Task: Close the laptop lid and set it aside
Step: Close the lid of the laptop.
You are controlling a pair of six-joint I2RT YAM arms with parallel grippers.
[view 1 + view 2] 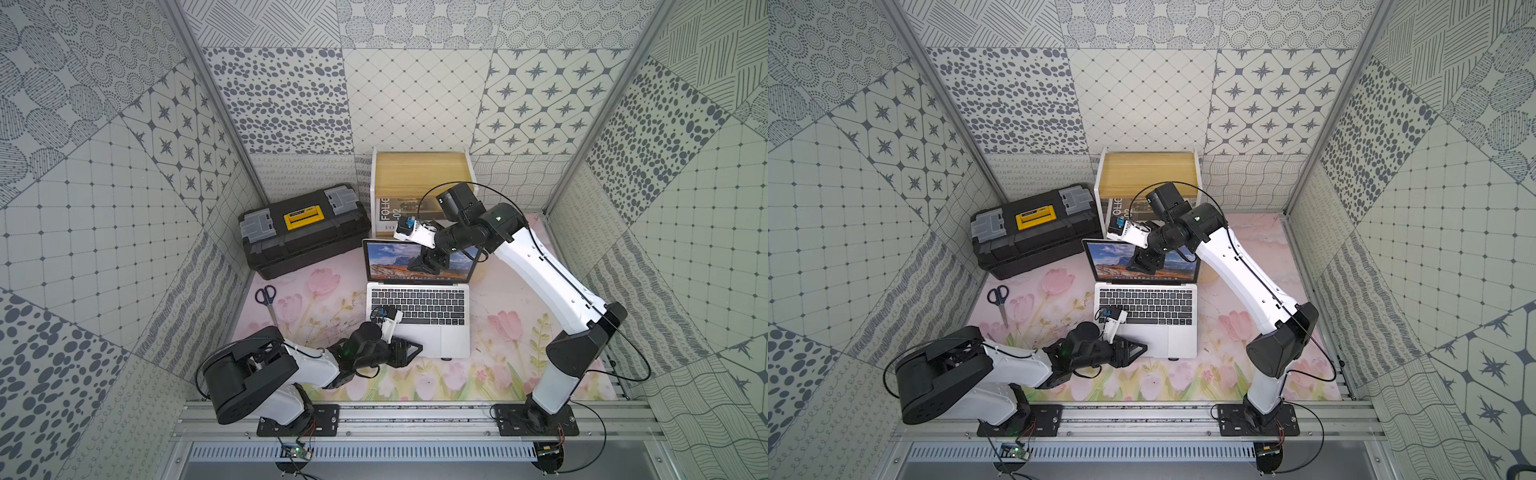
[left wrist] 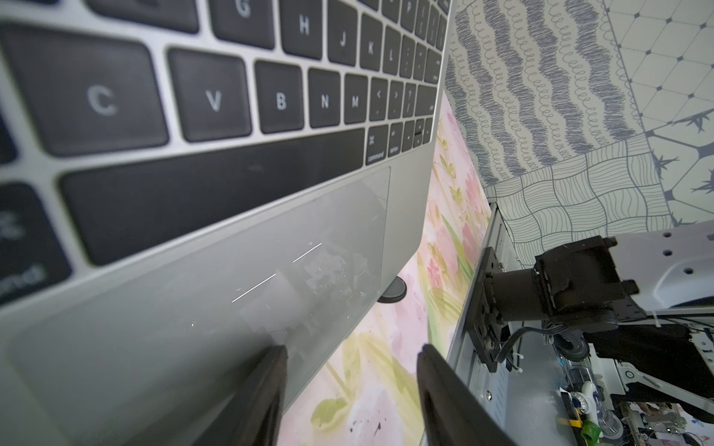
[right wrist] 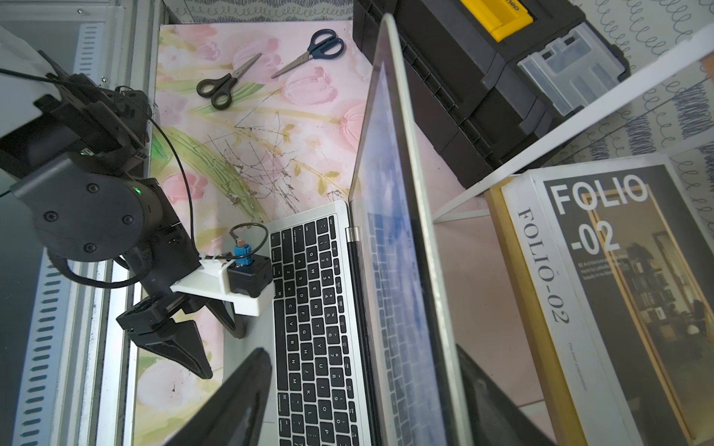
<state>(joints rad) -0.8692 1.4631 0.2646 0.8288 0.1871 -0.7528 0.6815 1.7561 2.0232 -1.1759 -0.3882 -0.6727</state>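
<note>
While the laptop sits open on the bench just beside the toolbox, its lid stands near upright, screen lit, one side edge close to the toolbox end. Right hand is open at the lid's top edge, near the middle. Wrist view shows one finger on the screen side and the other behind, lid between, no contact I can confirm. Left hand is open too, low at the base's front edge, near the middle: one finger over the palm rest, the other past the front edge over the bench; touching or not, can't tell. Handling guess: metal shell, stiff, moderate weight, smooth so likely slippery in the hand; screen fragile, hinge gives some resistance. Best to push the lid at its top edge, near the middle so it doesn't twist, base pinned at the palm rest, not the keys. Once shut, take it by a long edge or slide it flat, away from the toolbox
</note>
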